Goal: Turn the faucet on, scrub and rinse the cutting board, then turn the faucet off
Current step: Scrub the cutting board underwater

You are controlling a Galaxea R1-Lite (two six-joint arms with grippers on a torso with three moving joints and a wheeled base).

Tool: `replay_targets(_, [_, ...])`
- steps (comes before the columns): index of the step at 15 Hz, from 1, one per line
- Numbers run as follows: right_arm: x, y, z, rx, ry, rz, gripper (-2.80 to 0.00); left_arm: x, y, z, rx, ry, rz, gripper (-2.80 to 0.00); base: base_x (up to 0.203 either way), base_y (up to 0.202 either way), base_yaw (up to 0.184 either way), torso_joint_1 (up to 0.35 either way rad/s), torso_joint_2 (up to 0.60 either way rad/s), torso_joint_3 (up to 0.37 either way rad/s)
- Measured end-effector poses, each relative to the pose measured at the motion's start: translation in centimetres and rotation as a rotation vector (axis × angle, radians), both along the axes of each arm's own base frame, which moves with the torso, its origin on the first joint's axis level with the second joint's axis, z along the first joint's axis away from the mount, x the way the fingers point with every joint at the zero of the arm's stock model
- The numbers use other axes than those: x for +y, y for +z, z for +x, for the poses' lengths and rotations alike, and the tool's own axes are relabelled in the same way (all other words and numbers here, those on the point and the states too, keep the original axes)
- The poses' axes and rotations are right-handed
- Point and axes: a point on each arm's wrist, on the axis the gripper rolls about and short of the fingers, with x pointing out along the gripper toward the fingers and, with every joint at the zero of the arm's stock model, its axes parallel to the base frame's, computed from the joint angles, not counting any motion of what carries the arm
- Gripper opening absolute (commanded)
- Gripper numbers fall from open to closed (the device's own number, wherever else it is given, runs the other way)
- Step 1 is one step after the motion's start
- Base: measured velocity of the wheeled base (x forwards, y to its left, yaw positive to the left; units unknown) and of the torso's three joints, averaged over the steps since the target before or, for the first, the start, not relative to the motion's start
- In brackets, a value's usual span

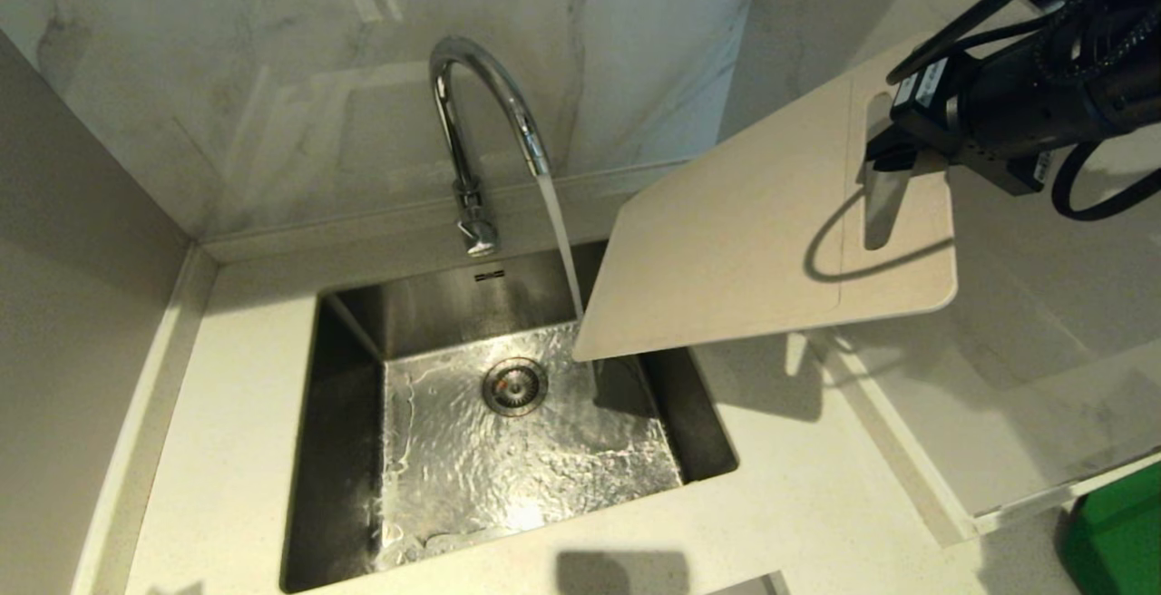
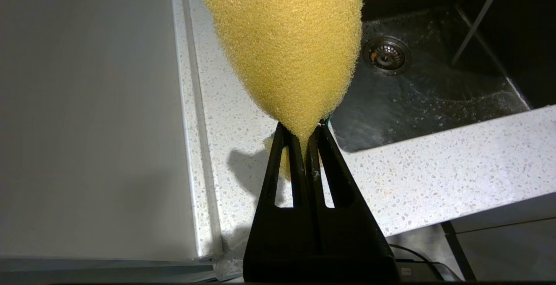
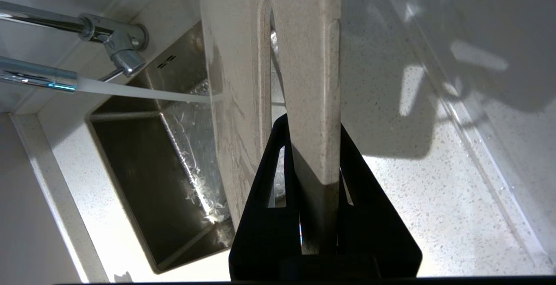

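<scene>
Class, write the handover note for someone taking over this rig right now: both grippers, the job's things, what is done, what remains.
Right gripper: shut on the cutting board at its slot-handle end, board tilted over the sink.
Left gripper: shut on the yellow sponge, beside the sink, outside the head view.
Faucet: running; the stream meets the board's low corner.
Done: water on.
Left: scrub with the sponge, finish rinsing, shut the faucet.
</scene>
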Motion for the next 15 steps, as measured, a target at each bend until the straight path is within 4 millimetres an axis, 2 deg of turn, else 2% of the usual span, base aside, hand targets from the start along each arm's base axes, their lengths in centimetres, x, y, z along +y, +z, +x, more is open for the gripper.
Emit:
replay_targets(3, [0.4, -1.0, 1.7, 0.022, 0.005, 0.005, -2.8, 0.0, 0.0, 0.0, 0.0, 0.0, 0.0, -2.8, 0.0, 0.0, 0.0, 0.0, 0.0, 0.0])
replay_targets(9, [2.4, -4.3, 7.7, 0.037, 0.01, 0.141, -2.8, 0.0, 0.0, 0.0, 0.0, 0.001, 0.0, -2.8, 0.0, 0.0, 0.0, 0.0, 0.0, 0.0])
replay_targets(15, [4.8, -7.3, 9.9, 0.144, 0.07, 0.204, -2.8, 0.0, 0.0, 0.0, 0.001, 0.002, 0.0, -2.8, 0.0, 0.0, 0.0, 0.0, 0.0, 0.0])
